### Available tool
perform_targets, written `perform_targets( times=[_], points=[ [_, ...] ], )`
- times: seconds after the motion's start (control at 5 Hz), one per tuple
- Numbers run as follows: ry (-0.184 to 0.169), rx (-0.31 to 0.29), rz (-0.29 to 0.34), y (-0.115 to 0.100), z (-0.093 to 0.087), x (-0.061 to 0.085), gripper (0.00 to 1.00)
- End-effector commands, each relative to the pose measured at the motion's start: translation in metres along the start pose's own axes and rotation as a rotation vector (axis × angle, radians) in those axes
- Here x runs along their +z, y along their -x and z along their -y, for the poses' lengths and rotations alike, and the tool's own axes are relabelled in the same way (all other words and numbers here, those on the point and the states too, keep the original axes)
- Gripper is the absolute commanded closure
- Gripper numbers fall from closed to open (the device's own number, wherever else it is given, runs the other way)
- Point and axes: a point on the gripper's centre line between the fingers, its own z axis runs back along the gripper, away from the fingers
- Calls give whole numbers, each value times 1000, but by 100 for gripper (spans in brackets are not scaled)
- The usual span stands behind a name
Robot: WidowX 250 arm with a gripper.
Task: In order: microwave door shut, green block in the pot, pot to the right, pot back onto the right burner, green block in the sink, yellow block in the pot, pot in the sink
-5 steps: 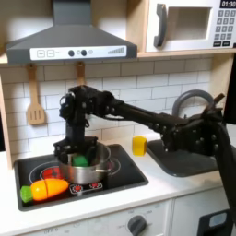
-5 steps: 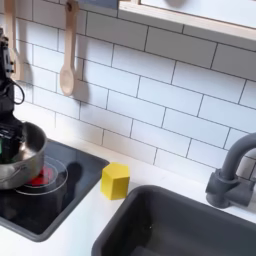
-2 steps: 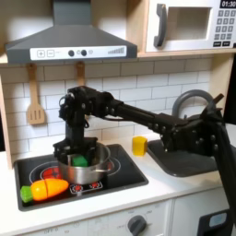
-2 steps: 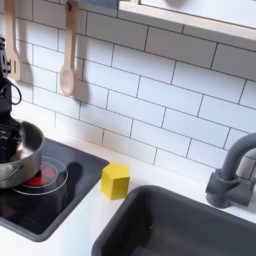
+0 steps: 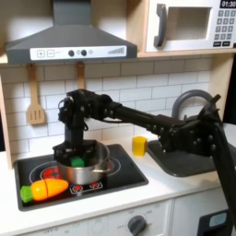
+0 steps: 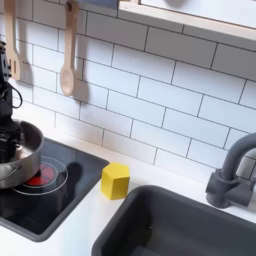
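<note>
Reaching down into the pot (image 5: 85,170) on the stove at the surface's left end in the first exterior view, the gripper (image 5: 76,152) hangs directly above the green block (image 5: 78,162) lying inside. How far its jaws stand apart cannot be told, nor whether they touch the block. The sink (image 5: 184,157) lies well off toward the first exterior view's right, past the yellow block (image 5: 138,145).

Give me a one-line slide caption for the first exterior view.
WidowX gripper reaches into the steel pot on the stove, green block at its fingertips; yellow block waits beside the sink.
</note>
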Motion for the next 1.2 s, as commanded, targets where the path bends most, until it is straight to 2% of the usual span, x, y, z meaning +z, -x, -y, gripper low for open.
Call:
perform_targets(
  times=[0.0,0.2,0.6,1.0],
  points=[
    [11,-2,11,0,7,-1,100],
    [18,-12,31,1,13,8,100],
    [36,-57,44,4,34,16,100],
    [23,-93,115,12,46,48,100]
  ],
)
